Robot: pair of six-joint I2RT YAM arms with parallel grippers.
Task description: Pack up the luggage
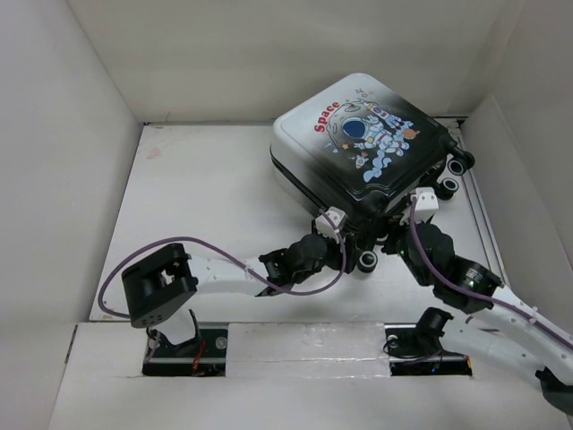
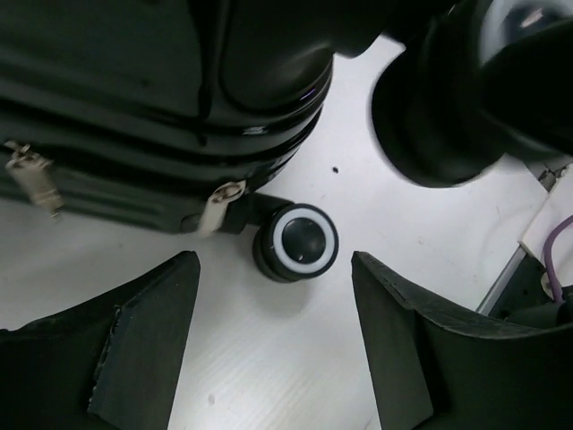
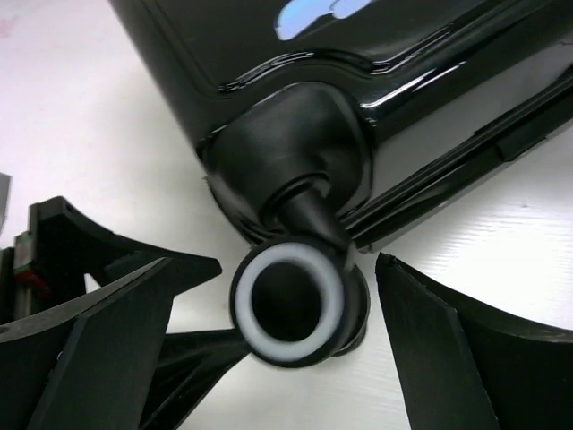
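Ahead of both claws: the luggage (image 1: 367, 143) lies flat on the tabletop (image 1: 206, 179), printed shell up and wheeled end nearest; its two halves look shut together.
Left claw (image 2: 274, 260): fingers apart and holding nothing. A caster wheel (image 2: 304, 240) stands at the mouth of the gap, and no contact is visible.
Right claw (image 3: 295, 264): fingers apart and empty. A second caster (image 3: 291, 305) sits between them; whether either finger touches it cannot be told.
Step in hand: judged to be handling the closed case at its wheeled end, not loading it.
Next move: probably needs a square, firm closure on a caster or the shell edge, since the glossy shell and swivelling wheels may slip or turn.
Top view only: shows the whole case and both arms meeting at its near edge.
Left wrist view only: shows the seam and a pale zipper pull (image 2: 219, 204), just left of the caster wheel.
Right wrist view only: shows the second caster's stem and its moulded socket (image 3: 286, 152), directly beyond the gap.
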